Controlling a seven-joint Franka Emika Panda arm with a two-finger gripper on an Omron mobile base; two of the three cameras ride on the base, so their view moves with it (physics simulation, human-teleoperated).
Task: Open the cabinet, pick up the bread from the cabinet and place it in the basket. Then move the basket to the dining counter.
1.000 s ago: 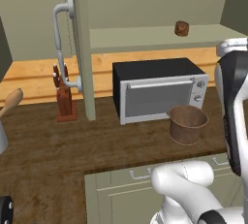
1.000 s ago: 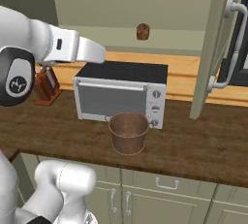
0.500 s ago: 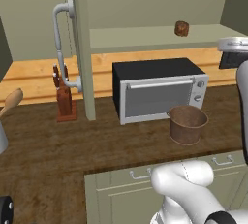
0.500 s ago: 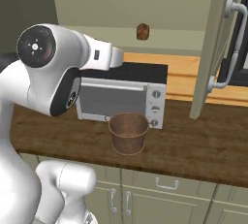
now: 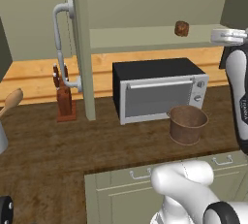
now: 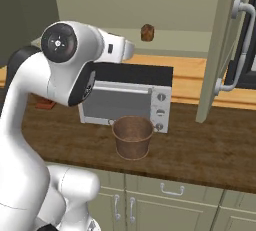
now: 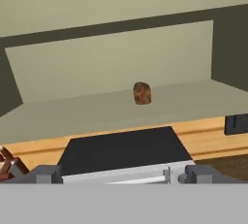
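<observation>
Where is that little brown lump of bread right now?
The bread sits on the open cabinet shelf, above the toaster oven and to its right in the left base view; the basket stands below on the counter.

Glossy white arm point(image 6: 30, 140), rounded links, dark grey joint bands, a round dark cap with small screws at the elbow point(image 6: 59, 43), faint lettering down one link point(image 5: 240, 105).

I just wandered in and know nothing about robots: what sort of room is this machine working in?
A kitchen, though a computer-rendered one. A toaster oven and a brown basket stand on a dark wood counter, and a small bread sits on the shelf of an open wall cabinet.
</observation>
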